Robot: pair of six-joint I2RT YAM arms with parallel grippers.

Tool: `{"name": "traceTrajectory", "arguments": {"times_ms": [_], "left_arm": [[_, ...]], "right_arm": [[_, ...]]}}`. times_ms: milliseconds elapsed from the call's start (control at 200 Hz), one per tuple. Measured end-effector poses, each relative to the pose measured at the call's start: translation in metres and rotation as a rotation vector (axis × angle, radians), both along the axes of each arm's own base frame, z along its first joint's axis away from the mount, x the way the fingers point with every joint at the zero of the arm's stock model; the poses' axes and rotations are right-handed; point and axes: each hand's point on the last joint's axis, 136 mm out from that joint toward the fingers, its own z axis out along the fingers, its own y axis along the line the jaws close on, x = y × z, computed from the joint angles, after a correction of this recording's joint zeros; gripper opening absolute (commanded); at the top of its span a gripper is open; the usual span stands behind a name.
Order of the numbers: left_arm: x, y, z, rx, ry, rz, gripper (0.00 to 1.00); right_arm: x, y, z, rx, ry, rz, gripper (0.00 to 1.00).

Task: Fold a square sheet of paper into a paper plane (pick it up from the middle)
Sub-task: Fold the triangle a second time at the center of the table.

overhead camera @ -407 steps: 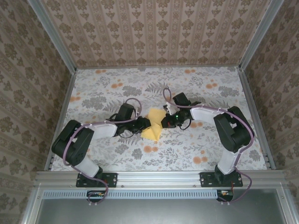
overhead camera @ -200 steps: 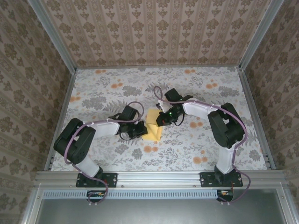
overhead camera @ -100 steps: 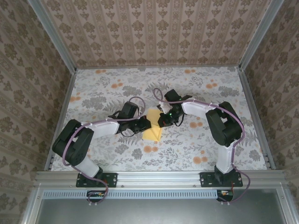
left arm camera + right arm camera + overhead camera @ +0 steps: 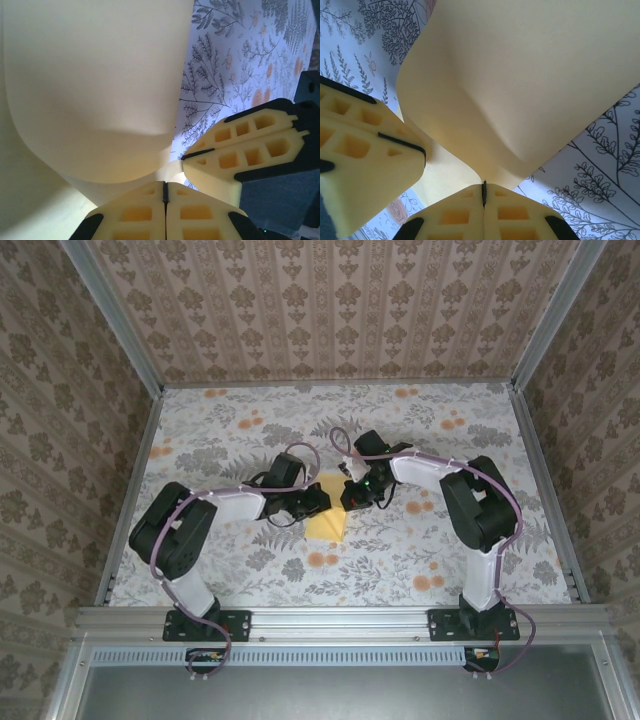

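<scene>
The left arm has swung in toward the middle since a moment ago, its elbow nearer the centre of the table and the left jaws pushed a little closer to the right jaws; the right arm sits much where it was. The sheet of paper is at the middle of the table between the two arms, plain yellow-orange against the grey floral print; both sets of jaws meet it about halfway along, just beside each other.

From the left wrist, the left jaws are pressed together, their yellow fingers closed seam to seam on a lower edge of the sheet of paper, which bulges away in a smooth curve; the right arm's fingers sit just to the side, also closed.

From the right wrist, the right jaws are pinched on the paper's edge, fingers tight together; the sheet bows above them; the left arm's fingers sit close by at the left.
</scene>
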Motion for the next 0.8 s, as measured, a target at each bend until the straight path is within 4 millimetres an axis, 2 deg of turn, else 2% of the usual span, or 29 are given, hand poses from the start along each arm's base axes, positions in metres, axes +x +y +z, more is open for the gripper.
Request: {"name": "traceTrajectory", "arguments": {"times_ms": [315,800], "left_arm": [[0.005,-0.007,0.006,-0.011,-0.014,-0.007,0.07],[0.0,-0.007,-0.012,0.013,0.027,-0.017,0.07]], "right_arm": [[0.002,0.0,-0.001,-0.003,-0.003,0.001,0.0],[0.006,0.001,-0.003,-0.011,-0.005,-0.001,0.0]]}}
